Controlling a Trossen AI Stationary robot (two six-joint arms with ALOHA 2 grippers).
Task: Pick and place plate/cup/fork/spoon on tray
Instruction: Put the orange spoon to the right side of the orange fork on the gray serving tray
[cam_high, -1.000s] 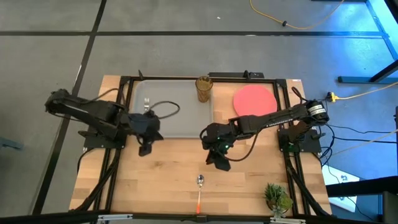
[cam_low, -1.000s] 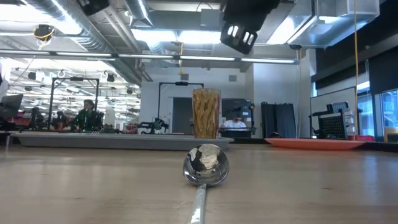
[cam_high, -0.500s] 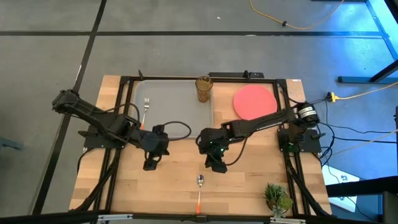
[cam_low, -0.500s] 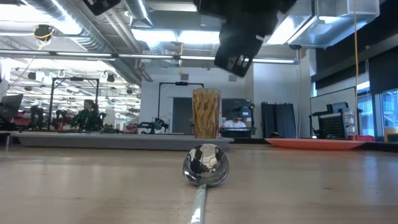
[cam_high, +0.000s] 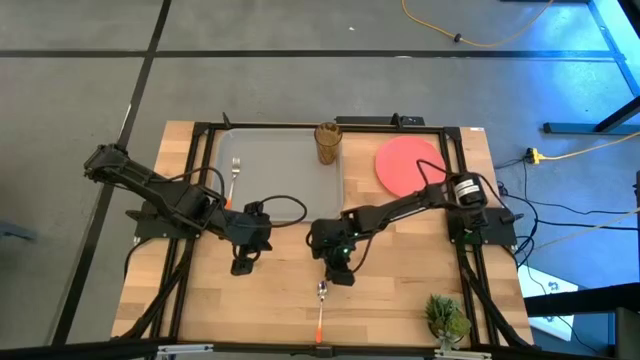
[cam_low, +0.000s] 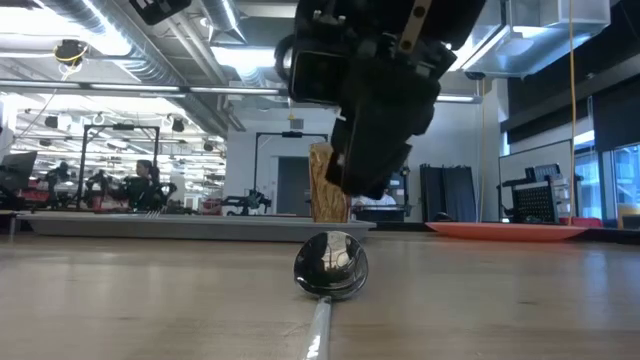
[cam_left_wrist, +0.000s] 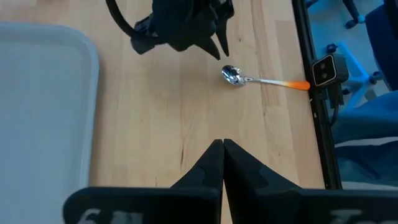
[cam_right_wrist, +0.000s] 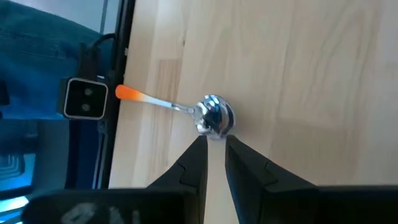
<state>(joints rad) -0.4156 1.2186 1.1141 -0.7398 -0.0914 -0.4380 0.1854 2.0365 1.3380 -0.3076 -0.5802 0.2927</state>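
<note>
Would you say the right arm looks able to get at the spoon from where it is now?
Probably yes. The right end effector hangs just beside the spoon, its bowl right ahead of the nearly closed fingertips, bare wood all around it. The left end effector sits well aside.

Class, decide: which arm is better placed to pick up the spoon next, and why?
The right. Its gripper hangs just above the spoon, fingers slightly parted and aimed at the bowl. The left gripper sits farther off, shut, on the tray side.
</note>
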